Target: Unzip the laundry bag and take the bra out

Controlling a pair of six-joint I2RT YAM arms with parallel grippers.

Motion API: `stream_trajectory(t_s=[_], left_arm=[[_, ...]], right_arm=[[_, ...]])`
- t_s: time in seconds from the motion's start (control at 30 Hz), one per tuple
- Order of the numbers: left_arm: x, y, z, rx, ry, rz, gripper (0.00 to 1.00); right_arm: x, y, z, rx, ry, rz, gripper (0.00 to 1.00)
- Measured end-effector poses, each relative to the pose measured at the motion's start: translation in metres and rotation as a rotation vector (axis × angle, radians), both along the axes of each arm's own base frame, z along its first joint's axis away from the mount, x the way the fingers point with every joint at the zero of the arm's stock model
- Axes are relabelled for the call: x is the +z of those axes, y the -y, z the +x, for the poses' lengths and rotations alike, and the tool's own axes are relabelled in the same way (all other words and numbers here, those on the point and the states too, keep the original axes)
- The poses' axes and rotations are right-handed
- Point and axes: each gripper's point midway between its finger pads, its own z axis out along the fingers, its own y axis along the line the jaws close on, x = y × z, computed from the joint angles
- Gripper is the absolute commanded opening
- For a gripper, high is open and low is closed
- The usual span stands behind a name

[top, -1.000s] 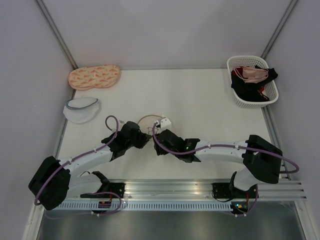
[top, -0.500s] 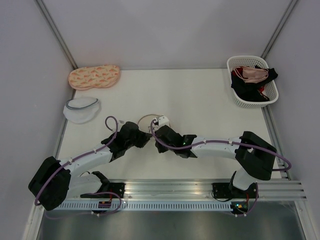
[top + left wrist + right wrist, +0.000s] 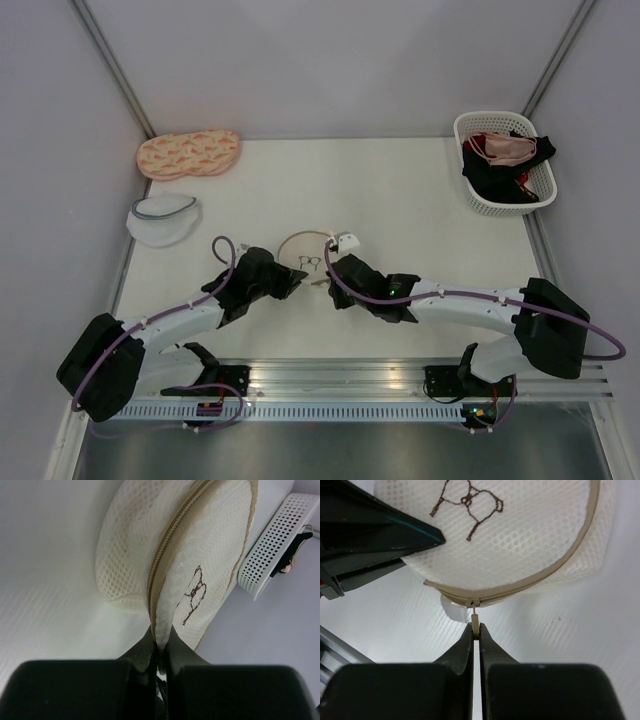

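We're clamping bag (image 3: 200,555) rim in left gripper (image 3: 159,641), zip pull (image 3: 475,622) in right gripper (image 3: 476,631); bag lying between them (bra unseen). Risking: pull slipping from shallow pinch, bag dragging along.

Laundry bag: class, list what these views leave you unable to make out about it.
1. Bra: unseen in every view; the laundry bag mesh hides its contents.
2. Zip pull: top view, too small, at the tip of the right gripper.
3. Pinched rim: left wrist view, hidden where the left gripper clamps it.
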Motion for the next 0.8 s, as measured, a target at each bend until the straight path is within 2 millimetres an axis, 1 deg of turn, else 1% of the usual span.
stream_trajectory(t_s=[0.07, 0.23, 0.37, 0.5, 0.53, 0.57, 0.6, 0.67, 0.7, 0.73, 0.8], left_arm=[[-0.003, 0.000, -0.002, -0.006, -0.009, 0.001, 0.02], [-0.003, 0.001, -0.003, -0.024, -0.002, 0.002, 0.02], [-0.001, 0.002, -0.001, -0.081, 0.036, 0.018, 0.02], [-0.009, 0.009, 0.007, -0.238, 0.063, 0.065, 0.02], [-0.011, 0.013, 0.012, -0.291, 0.068, 0.080, 0.02], [-0.003, 0.022, 0.016, -0.366, 0.105, 0.083, 0.02], [-0.009, 0.025, 0.022, -0.413, 0.104, 0.099, 0.02], [-0.005, 0.038, 0.033, -0.549, 0.158, 0.122, 0.02], [-0.002, 0.045, 0.040, -0.610, 0.198, 0.134, 0.05], [0.001, 0.049, 0.045, -0.657, 0.232, 0.145, 0.37], [0.007, 0.054, 0.051, -0.739, 0.308, 0.179, 0.70]], right_arm=[[0.000, 0.005, -0.001, -0.013, -0.003, -0.006, 0.00], [-0.006, 0.017, 0.002, -0.059, 0.001, -0.053, 0.00], [-0.018, 0.036, 0.008, -0.134, 0.002, -0.152, 0.00], [-0.029, 0.052, 0.014, -0.201, 0.003, -0.264, 0.01], [-0.031, 0.056, 0.015, -0.216, 0.005, -0.287, 0.00], [-0.032, 0.060, 0.015, -0.228, 0.006, -0.306, 0.00], [-0.034, 0.064, 0.015, -0.238, 0.006, -0.324, 0.00], [-0.034, 0.072, 0.015, -0.256, 0.011, -0.353, 0.00], [-0.034, 0.075, 0.015, -0.261, 0.011, -0.361, 0.00], [-0.033, 0.077, 0.015, -0.266, 0.014, -0.369, 0.00], [-0.029, 0.080, 0.015, -0.268, 0.019, -0.369, 0.00]])
